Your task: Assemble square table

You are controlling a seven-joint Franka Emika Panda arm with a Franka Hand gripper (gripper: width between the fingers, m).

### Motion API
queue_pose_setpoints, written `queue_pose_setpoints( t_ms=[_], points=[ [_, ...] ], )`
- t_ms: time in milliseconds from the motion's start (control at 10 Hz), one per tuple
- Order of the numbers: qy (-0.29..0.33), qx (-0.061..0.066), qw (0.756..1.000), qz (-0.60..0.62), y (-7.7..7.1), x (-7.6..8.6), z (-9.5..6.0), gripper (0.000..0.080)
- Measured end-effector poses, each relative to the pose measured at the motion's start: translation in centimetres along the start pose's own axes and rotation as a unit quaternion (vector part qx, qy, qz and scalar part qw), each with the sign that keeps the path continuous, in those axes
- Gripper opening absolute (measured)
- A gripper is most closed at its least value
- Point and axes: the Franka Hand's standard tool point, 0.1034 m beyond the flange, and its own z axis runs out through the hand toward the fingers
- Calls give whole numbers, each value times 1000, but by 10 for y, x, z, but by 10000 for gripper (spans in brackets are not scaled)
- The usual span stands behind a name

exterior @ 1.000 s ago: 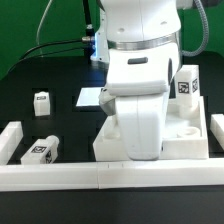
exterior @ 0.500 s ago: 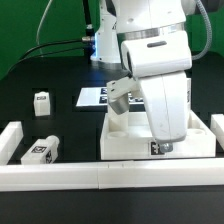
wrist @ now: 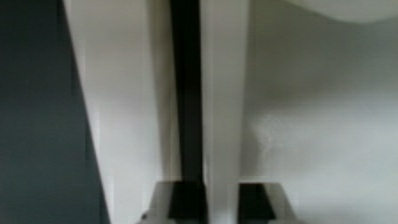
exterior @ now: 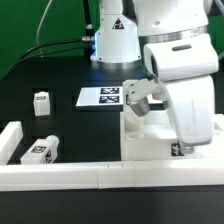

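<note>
Tabletop (exterior: 140, 150) sits on the exterior view's right, up against the front wall (exterior: 90, 176). Marker board (exterior: 100, 97) lies behind it. Off left there's a leg (exterior: 41, 103) on its side, with a tipped-over leg (exterior: 41, 151) nearer the wall.

One tabletop slab (exterior: 143, 143), two loose legs (exterior: 41, 102) (exterior: 40, 151), one marker board (exterior: 103, 97)

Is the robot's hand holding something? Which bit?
Yes, the gripper looks shut on the square tabletop, pinching its raised rim.
</note>
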Motion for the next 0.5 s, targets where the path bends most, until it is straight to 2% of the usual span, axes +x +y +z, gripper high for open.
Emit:
queue_pose_setpoints(
  t_ms=[200,500],
  points=[
    [-1,8,1000,-9,4,0,3,55],
    [-1,8,1000,-5,6,-1,3,55]
  ],
)
